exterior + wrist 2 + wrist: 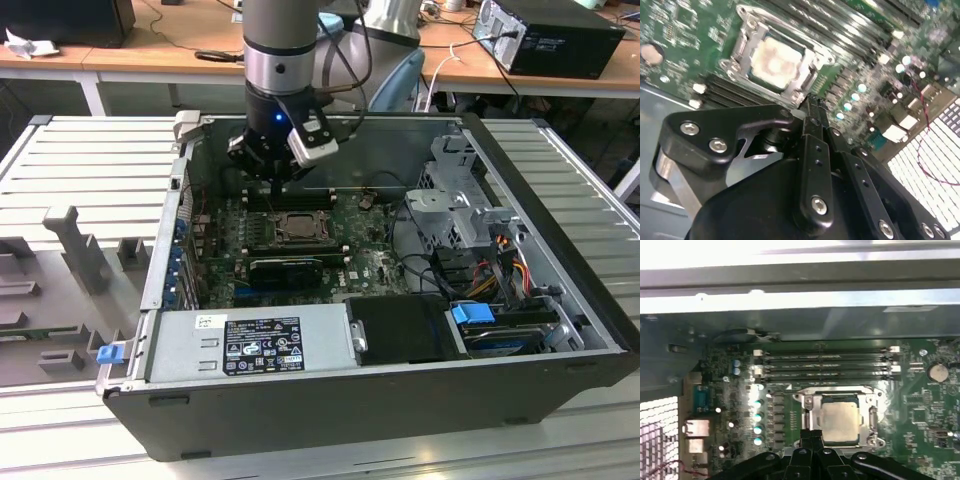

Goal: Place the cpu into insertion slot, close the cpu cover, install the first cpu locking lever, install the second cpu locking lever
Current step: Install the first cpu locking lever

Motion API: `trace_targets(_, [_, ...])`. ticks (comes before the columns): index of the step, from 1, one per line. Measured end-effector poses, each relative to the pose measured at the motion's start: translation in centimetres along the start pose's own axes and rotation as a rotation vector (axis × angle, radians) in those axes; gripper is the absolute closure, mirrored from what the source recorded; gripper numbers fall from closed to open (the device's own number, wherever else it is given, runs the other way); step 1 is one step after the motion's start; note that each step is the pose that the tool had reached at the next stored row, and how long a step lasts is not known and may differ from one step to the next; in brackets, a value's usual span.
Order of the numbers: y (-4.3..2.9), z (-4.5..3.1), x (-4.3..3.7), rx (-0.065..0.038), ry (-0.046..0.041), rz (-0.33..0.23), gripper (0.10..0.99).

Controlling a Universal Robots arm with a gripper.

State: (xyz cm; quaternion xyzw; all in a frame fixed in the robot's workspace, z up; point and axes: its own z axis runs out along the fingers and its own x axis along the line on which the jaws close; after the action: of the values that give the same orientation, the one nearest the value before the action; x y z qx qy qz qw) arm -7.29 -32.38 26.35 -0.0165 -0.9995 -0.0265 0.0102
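Exterior view: one robot arm reaching into an open computer case (560, 330) lying on a slatted metal bench (90, 160), with the gripper (275, 175) hanging above the far edge of the green motherboard (375, 265). Gripper fingers: drawn together, tips touching with nothing between them, as seen in the second wrist view (812, 107) and in the first wrist view (814, 436). Cpu (840, 418): seated flat in the socket, dull beige top showing, also visible in the second wrist view (774, 61). Cpu cover (809, 415): appears to lie down around the chip as a silver frame, its square opening exposing the chip top; whether it sits fully flat cannot be told. Locking levers: too thin and blurred to say whether either is latched. Memory slots (825, 362): a row of long dark strips just beside the socket. Position of fingertips: at the socket's edge, near one side of the frame, contact not confirmed. Risks, as judged: closed tips pressing on the frame off-centre could tilt the cover and load the chip unevenly against the socket pins; a tip sliding off a thin lever could strike the small components or the memory slots close by; a lever pushed past its hook without catching could spring back up
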Motion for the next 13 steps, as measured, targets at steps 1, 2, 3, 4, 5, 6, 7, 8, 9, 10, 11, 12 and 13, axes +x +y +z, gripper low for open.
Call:
trace_targets(1, [-0.02,0.08,0.40,-0.001,-0.0005,0.000,0.980])
trace_targets(2, [-0.05,0.23,1.24,-0.001,-0.0011,0.000,0.980])
trace_targets(3, [-0.04,0.31,1.72,-0.002,-0.0013,0.000,0.980])
trace_targets(4, [0.01,0.40,2.18,-0.002,-0.0015,0.000,0.980])
trace_targets(5, [0.10,0.47,2.62,-0.002,-0.0015,0.000,0.980])
trace_targets(6, [0.23,0.51,2.91,-0.002,-0.0014,0.000,0.980])
trace_targets(7, [0.52,0.57,3.27,-0.003,-0.0013,0.000,0.980])
trace_targets(8, [0.75,0.61,3.44,-0.003,-0.0012,0.000,0.980])
trace_targets(9, [1.16,0.66,3.61,-0.004,-0.0012,0.000,0.980])
trace_targets(10, [1.68,0.72,3.71,-0.005,-0.0012,0.000,0.980])
trace_targets(11, [2.48,0.79,3.75,-0.005,-0.0012,0.000,0.980])
trace_targets(12, [2.86,0.85,3.76,-0.005,-0.0012,0.000,0.980])
trace_targets(13, [3.13,0.90,3.51,-0.005,-0.0011,0.000,0.980])
